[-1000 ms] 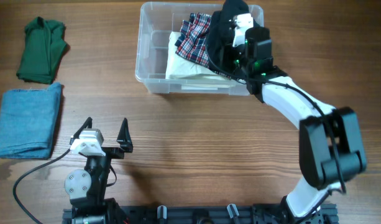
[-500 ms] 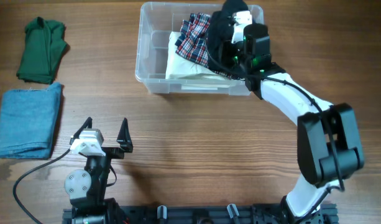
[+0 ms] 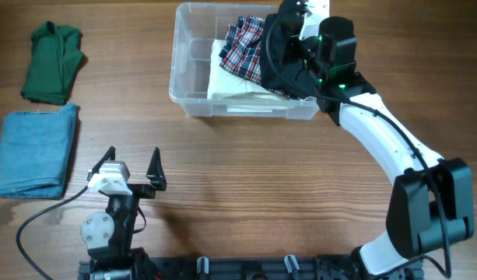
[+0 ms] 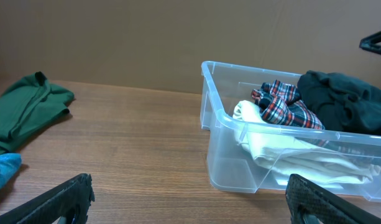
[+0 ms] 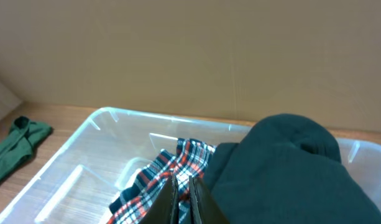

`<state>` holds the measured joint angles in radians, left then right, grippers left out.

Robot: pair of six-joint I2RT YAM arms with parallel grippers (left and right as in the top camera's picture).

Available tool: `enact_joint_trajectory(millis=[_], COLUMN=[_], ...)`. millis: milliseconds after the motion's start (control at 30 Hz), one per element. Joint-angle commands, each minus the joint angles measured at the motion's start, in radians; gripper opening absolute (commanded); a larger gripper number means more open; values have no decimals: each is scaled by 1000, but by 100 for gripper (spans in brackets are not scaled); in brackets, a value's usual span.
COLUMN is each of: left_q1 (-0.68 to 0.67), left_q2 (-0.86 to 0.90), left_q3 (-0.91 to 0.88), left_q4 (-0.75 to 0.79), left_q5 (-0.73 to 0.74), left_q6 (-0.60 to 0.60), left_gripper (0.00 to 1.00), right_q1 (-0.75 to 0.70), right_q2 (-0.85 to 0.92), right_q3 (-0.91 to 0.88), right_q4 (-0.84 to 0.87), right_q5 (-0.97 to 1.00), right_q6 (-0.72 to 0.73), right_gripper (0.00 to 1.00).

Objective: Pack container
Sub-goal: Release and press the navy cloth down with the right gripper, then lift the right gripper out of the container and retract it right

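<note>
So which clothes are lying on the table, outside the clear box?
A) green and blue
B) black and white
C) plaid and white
A: the green garment and blue cloth lie on the table, left of the container; the plaid garment, white garment and dark garment are inside it.

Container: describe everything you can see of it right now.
The container is a clear, colourless plastic bin, rectangular with rounded corners and a rim lip. It stands upright and lidless on the wooden table, at the far side from the arm bases. Its left part is bare. The middle and right hold a white folded cloth, a plaid garment lying on that, and a dark garment piled at the right end. The shut right gripper is above the garments.
</note>
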<state>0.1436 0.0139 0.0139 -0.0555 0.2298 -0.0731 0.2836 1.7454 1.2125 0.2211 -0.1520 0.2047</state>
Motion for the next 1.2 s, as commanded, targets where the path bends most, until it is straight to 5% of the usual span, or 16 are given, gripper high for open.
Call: enact_joint_trajectory(millis=[0, 733, 1167], left_q1=[5, 5, 5], left_q2=[-7, -7, -7], left_q3=[-8, -8, -8], left_q4=[0, 0, 0], left_q5=[-10, -10, -10], left_q6=[-13, -13, -13], left_gripper=[100, 100, 100], right_q1=[0, 0, -146], right_q2=[49, 42, -317], right_q3=[6, 6, 6], right_q4=[-5, -45, -343], right_q5=[18, 18, 52], right_q6=[5, 7, 29], right_gripper=[7, 5, 39])
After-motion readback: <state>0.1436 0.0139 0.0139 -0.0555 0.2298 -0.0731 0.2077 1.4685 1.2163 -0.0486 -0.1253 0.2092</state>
